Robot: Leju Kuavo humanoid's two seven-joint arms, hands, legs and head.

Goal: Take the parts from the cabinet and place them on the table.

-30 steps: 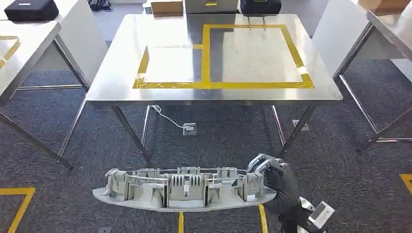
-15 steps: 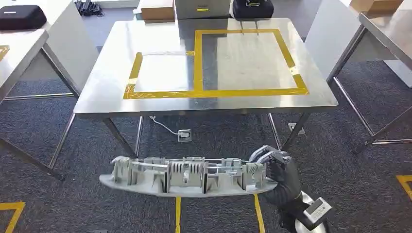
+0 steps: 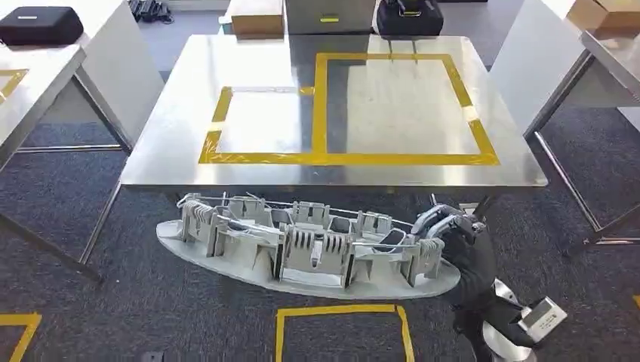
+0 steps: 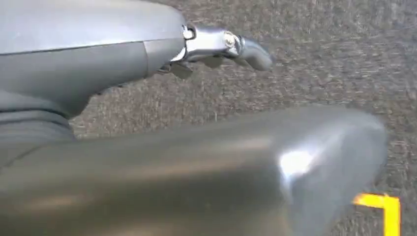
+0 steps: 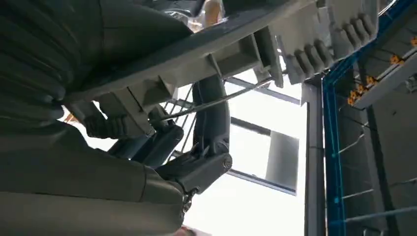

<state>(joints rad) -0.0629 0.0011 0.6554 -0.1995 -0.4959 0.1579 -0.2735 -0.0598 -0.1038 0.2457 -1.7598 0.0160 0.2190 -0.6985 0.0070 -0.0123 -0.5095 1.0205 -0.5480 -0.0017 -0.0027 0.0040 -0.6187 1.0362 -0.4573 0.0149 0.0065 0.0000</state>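
A long grey plastic part [image 3: 302, 245] with ribbed clips hangs crosswise in front of me, just before the steel table's front edge [image 3: 173, 177]. My right hand [image 3: 462, 245] grips its right end from the side. The part's left end sits slightly higher and is unsupported. In the right wrist view the dark fingers [image 5: 211, 113] reach over the part's ribbed upper side. Yellow tape marks two rectangles [image 3: 321, 158] on the tabletop. My left hand [image 4: 196, 167] hangs over the carpet; its finger pose is unclear.
Steel tables flank the middle one at left [image 3: 45, 83] and right [image 3: 611, 53]. A black case [image 3: 41, 25] lies on the left table. A cardboard box [image 3: 256, 15], a grey box [image 3: 330, 13] and a black bag [image 3: 407, 16] stand beyond the far edge. Yellow tape [image 3: 340, 311] marks the carpet.
The camera has come closer to the table. The part, still in my right hand, now sits higher in view, near the table's front edge, and is tilted.
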